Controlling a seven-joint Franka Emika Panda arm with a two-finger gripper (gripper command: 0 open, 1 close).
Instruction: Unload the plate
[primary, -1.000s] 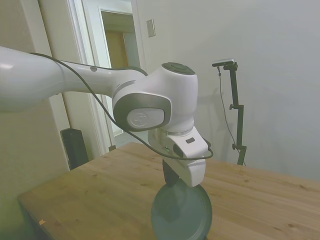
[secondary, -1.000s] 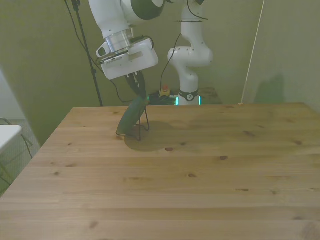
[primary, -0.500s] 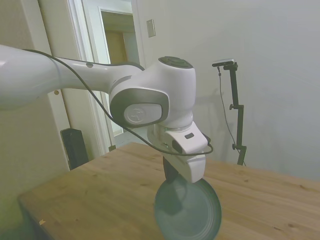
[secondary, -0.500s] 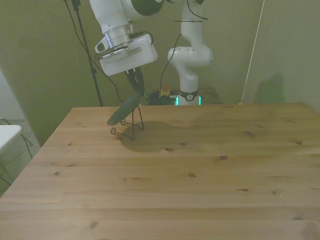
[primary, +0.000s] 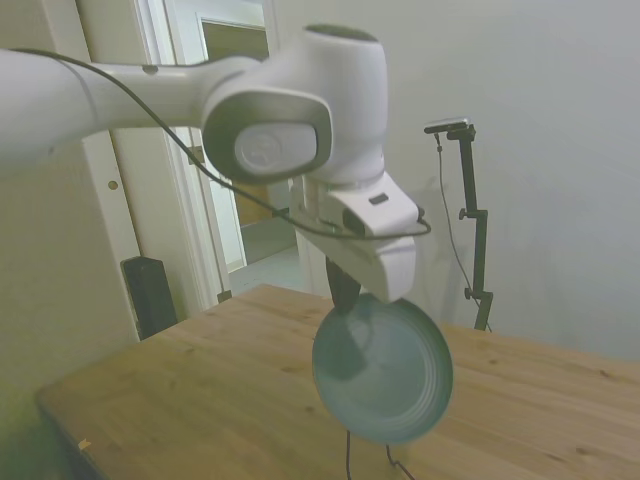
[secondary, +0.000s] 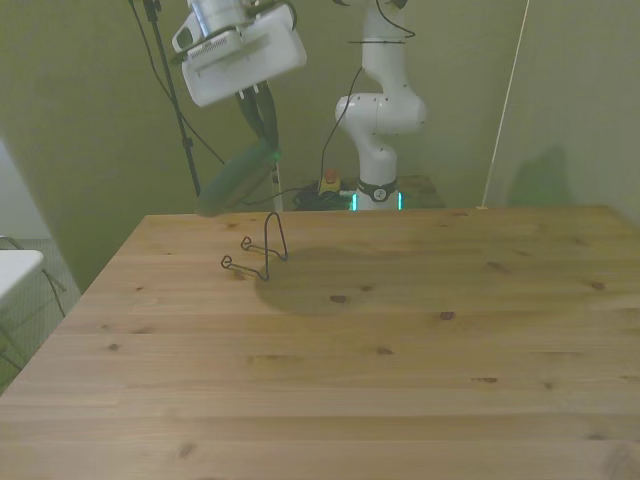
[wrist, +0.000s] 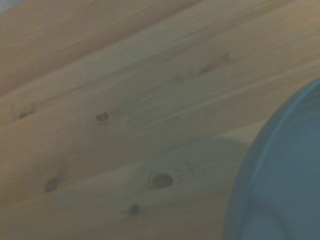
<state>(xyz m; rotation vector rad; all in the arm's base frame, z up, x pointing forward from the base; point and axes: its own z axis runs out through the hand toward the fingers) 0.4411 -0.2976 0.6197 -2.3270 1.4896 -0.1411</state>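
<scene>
Pale walls and an open doorway (primary: 235, 130) stand behind a wooden table (secondary: 400, 340) whose planks run across the front view, knots scattered over them. Over its far part, toward the front view's left, the white arm (primary: 150, 90) reaches in, its wrist block high above the wood and a black cable (primary: 240, 190) looping along it.

From the wrist hangs the gripper (secondary: 265, 130), its dark fingers (secondary: 262, 112) pinched on the upper rim of the plate (primary: 383, 368). That plate, dull teal with a raised rim, is wholly in the air, tilted on edge: the side view shows its round face nearly full on, while the front view shows it (secondary: 236, 178) as a slanted sliver, its low end toward the front view's left. It hangs above the rack (secondary: 258, 250) and apart from it. In the wrist view a blurred arc of the plate (wrist: 280, 185) fills one corner, with bare knotted planks (wrist: 125, 125) beyond.

Smallest is the rack, a thin dark wire frame standing on the table just below the plate, one upright loop and low curled feet. Only its top wires (primary: 370, 462) show at the side view's lower edge.
</scene>
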